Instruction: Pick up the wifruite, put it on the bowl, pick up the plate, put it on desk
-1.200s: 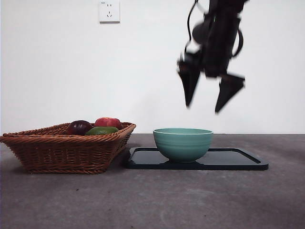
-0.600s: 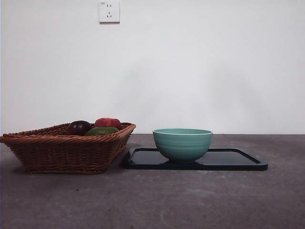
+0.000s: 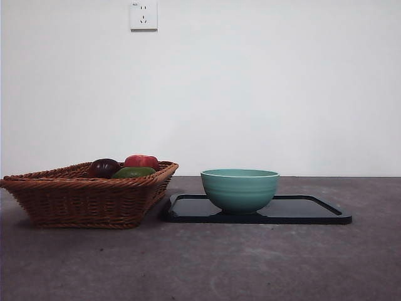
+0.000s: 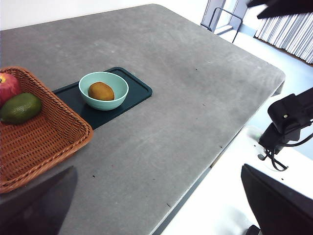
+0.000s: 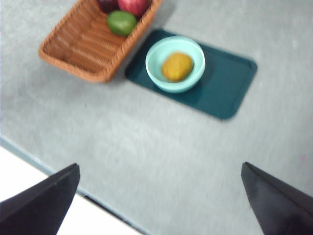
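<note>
1. Mint-green and faintly ridged, the bowl point(image 3: 240, 189) is round with a smooth pale rim and stands on a flat dark rectangular tray point(image 3: 313, 212) with rounded corners.
2. Inside the bowl lies the wifruite point(image 4: 101, 91), a small oval fruit with dull brownish-orange skin.
3. Just beside the bowl's tray sits a woven brown wicker basket point(image 3: 75, 200) holding a dark purple fruit point(image 3: 104, 167), a red fruit point(image 3: 142, 161) and a green fruit point(image 3: 133, 172).
4. Under them all, the desk point(image 3: 250, 263) is matte grey and faintly mottled.
5. On the wall behind the basket hangs a white socket plate point(image 3: 143, 14); any writing on it is too small to read.
6. Both the left gripper point(image 4: 161, 205) and right gripper point(image 5: 161, 200) hang high and away from the bowl, jaws spread wide and holding nothing.
</note>
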{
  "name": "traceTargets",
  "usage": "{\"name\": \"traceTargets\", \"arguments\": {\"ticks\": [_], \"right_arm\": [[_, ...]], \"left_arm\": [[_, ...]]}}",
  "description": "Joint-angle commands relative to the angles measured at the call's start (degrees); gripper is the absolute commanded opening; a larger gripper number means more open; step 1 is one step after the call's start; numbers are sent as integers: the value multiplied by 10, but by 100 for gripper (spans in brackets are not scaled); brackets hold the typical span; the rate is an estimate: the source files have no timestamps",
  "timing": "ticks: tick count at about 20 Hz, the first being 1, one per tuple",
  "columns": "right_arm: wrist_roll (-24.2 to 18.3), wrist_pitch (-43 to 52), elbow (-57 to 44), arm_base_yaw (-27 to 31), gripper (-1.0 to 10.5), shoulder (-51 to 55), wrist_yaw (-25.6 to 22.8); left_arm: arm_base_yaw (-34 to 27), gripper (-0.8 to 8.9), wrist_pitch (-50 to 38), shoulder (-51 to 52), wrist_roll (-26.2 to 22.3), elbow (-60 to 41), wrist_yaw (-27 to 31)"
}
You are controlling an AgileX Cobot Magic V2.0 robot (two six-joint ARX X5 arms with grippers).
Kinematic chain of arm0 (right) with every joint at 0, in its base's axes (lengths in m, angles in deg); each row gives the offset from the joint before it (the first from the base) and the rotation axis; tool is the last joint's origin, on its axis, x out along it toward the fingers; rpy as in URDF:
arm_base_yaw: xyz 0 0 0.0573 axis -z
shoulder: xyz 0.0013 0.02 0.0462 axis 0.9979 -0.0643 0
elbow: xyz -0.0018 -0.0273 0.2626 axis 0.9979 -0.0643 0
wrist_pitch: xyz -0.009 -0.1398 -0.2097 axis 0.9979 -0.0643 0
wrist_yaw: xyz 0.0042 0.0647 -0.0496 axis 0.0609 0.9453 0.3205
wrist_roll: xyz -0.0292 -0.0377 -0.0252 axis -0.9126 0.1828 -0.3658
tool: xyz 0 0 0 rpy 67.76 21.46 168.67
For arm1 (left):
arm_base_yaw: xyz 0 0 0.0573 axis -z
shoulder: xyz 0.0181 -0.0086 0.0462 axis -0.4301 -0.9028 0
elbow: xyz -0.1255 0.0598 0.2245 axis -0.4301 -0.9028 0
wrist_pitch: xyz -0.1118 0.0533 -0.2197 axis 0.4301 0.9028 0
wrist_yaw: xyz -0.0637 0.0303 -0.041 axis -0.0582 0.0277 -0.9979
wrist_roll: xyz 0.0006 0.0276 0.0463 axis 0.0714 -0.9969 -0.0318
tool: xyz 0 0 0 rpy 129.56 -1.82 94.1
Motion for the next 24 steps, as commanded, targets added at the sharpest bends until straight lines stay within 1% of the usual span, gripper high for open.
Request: {"name": "traceTargets", "arguments": {"ticks": [1, 3, 5, 9, 16, 20, 24], "right_arm": [[26, 29, -56, -5, 556, 69, 11], [37, 52, -111, -5, 556, 129, 21], [36, 51, -155, -5, 556, 177, 26], [37, 52, -208, -5, 556, 237, 45], [38, 54, -212, -5, 556, 247, 45], [38, 54, -212, -5, 556, 247, 45], [38, 54, -212, -5, 556, 247, 45]], "left_arm": [[6, 562, -7, 0, -1, 6, 0], [6, 562, -8, 0, -1, 6, 0], [6, 562, -7, 0, -1, 6, 0], [6, 562, -6, 0, -1, 6, 0], [6, 561, -7, 0, -1, 6, 0], [6, 561, -10, -1, 27, 6, 4], [6, 560, -23, -14, 45, 9, 36]]}}
